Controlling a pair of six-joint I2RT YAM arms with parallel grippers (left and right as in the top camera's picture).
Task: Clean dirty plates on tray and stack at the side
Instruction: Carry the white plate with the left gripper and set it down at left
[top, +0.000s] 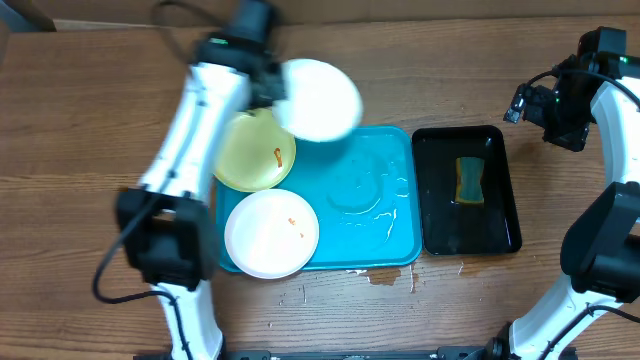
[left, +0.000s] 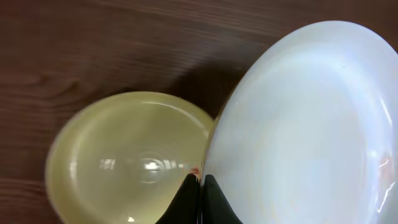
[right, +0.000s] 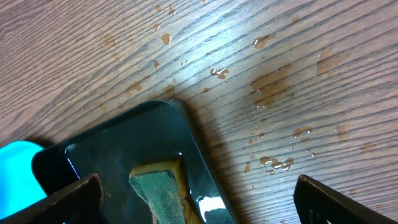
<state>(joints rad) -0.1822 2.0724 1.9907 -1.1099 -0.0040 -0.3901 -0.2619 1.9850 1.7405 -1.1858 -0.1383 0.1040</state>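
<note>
1. Overhead: your left hand (top: 268, 88) is clenched on the held white plate (top: 322, 98) over the cyan tray's (top: 370, 200) far-left corner. The yellow-green plate (top: 255, 150) lies at that corner, the other white plate (top: 270, 232) at the tray's near-left corner.
2. Left wrist: the fingers (left: 185, 200) pinch that plate's rim, which overlaps the yellow-green plate.
3. Right wrist: your right hand (right: 198, 182) hangs released above the bare table, just right of the black tray.
</note>
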